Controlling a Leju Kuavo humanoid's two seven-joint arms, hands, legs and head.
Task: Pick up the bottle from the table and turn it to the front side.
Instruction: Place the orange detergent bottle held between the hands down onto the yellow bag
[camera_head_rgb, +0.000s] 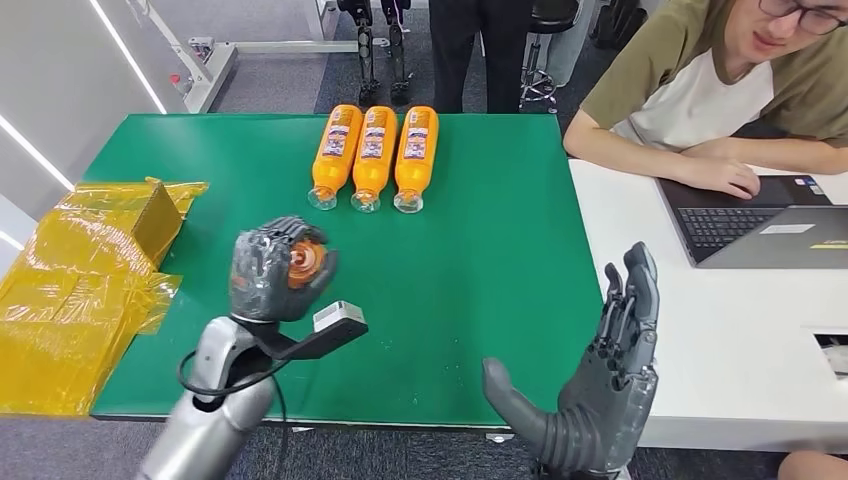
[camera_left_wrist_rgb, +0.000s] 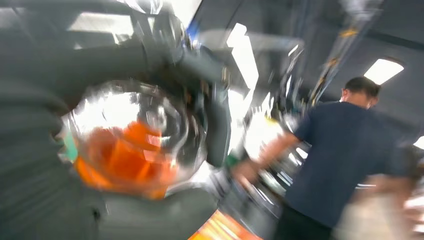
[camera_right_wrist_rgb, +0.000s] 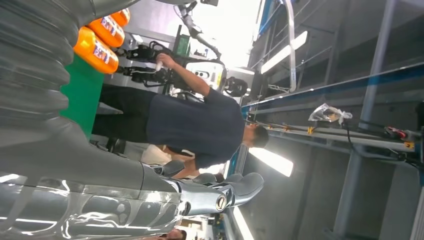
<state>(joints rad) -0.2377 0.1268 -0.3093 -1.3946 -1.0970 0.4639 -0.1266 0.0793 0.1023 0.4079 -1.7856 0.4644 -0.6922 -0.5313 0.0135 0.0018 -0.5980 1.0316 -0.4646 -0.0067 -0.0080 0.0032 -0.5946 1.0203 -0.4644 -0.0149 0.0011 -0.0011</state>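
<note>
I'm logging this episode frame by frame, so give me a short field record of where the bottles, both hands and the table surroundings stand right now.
held bottle: orange bottle gripped in the left hand, lifted above the green table
right hand: fingers spread, holding nothing, at the table's near right corner
lying bottles: three orange bottles side by side at the far edge, labels up
left side: yellow plastic wrapping
right side: person at a laptop on the white table

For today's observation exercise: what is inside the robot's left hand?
The left hand grips an orange bottle, its end facing the head camera. Fingers cover its body, so the label cannot be seen.
</note>
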